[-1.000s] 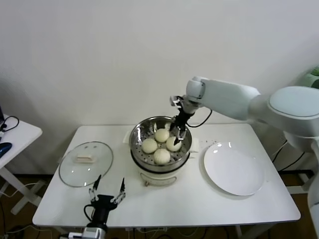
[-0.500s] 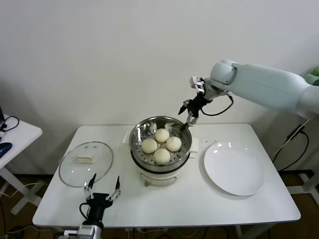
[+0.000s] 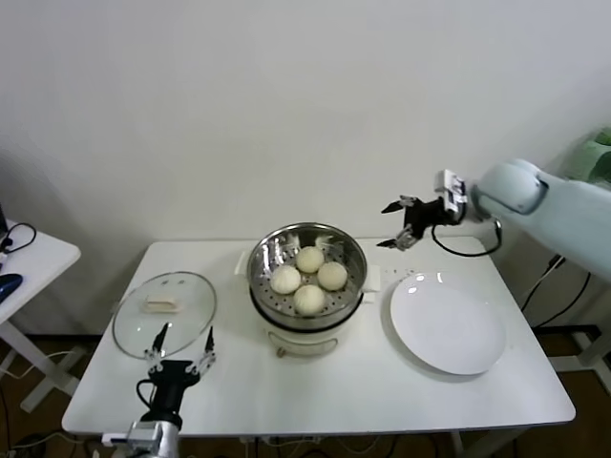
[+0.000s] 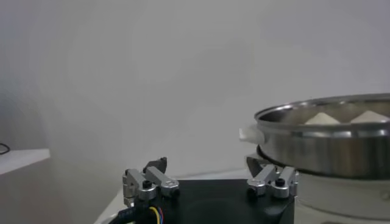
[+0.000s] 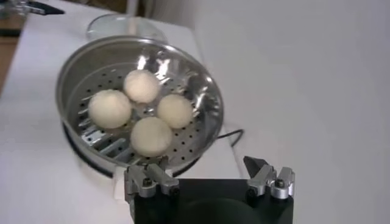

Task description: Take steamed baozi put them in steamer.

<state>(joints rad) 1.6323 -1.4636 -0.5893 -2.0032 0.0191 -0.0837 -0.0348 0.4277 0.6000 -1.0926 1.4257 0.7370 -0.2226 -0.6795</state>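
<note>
White counter (image 3: 382,401) carrying everything. At its middle, steamer (image 3: 307,277) on a white base, four steamed baozi (image 3: 308,279) clustered touching on the perforated tray inside. To the right, bare white plate (image 3: 447,326); to the left, glass lid (image 3: 164,313) lying flat. Right pincer (image 3: 399,225) up in the air between steamer and plate, spread wide, gripping nothing. Left pincer (image 3: 180,343) low at the counter's front edge near the lid, parted, also gripping nothing.

A plain test room or lab staged as a kitchen: a bare white wall (image 3: 191,114), a white folding desk (image 3: 315,391) holding a steamer (image 3: 307,286), loose cables (image 3: 563,296) and a second small desk (image 3: 33,258) alongside.
</note>
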